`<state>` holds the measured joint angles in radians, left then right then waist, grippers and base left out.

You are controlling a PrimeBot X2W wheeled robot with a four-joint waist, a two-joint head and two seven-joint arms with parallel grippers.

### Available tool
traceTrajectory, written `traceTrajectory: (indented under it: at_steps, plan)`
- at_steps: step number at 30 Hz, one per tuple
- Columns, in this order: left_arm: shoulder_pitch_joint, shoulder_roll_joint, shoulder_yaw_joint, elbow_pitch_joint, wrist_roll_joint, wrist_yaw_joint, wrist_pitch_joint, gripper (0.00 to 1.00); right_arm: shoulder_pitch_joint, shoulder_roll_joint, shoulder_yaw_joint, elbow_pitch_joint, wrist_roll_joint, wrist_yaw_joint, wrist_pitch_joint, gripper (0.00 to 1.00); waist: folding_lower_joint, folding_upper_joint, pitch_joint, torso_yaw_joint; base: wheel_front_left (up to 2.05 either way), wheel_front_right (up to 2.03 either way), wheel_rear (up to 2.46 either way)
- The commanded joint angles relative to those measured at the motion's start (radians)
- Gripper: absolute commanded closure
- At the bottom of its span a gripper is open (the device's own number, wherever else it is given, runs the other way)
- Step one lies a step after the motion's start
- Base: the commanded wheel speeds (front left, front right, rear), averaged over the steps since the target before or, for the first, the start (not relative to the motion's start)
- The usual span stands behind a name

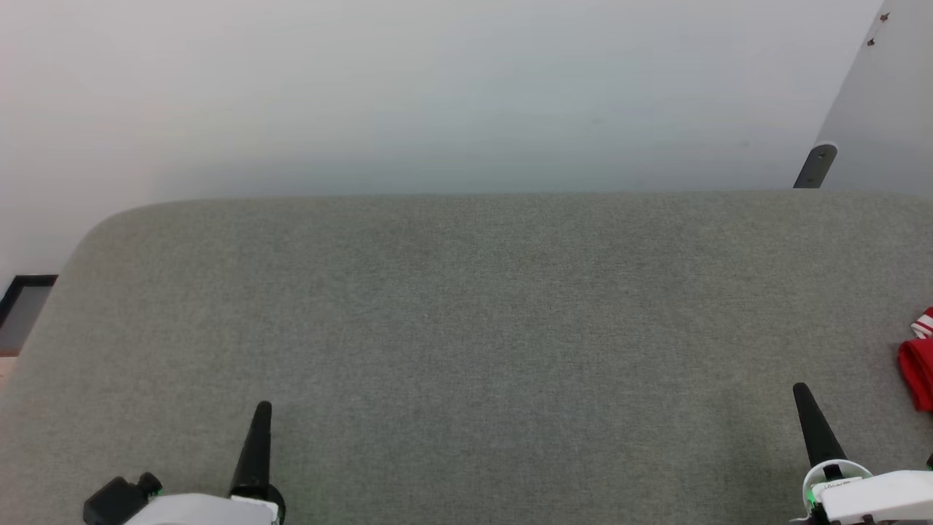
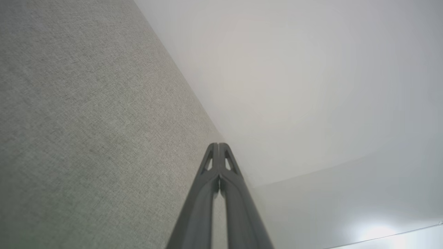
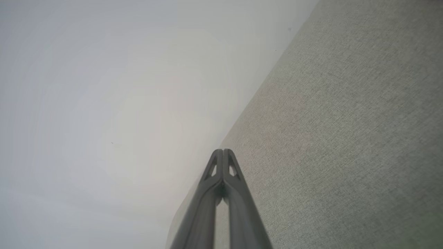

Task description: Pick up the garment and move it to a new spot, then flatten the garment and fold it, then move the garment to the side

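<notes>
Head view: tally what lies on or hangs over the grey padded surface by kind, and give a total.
Red garment, at the right edge: 1
Grippers, left gripper and right gripper, both shut: 2
Total: 3

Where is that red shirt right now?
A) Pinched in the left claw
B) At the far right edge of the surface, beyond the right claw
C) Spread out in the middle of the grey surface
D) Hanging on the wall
B: the garment peeks in at the head view's right edge on the grey surface, apart from the shut right gripper.
</notes>
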<state>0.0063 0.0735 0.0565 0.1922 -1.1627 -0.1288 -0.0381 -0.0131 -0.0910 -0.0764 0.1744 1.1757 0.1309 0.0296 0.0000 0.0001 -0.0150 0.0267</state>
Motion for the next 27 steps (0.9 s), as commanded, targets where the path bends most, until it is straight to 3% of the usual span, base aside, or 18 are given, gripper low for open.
traceTrajectory:
  at_steps: [1, 27]
  plan:
    - [-0.021, 0.005, 0.005, -0.004, -0.03, -0.002, 0.008, 1.0, -0.029, 0.001, -0.005, -0.003, 0.028, 0.0, 0.006, 1.0, 0.0, -0.0001, 0.001, -0.001, 0.0, 0.0, 0.0]
    - [-0.07, 0.0, 0.02, 0.025, -0.249, -0.003, 0.071, 1.0, -0.064, 0.021, -0.022, 0.034, 0.234, 0.0, 0.045, 1.0, 0.0, -0.0001, 0.008, -0.012, 0.0, 0.0, 0.0]
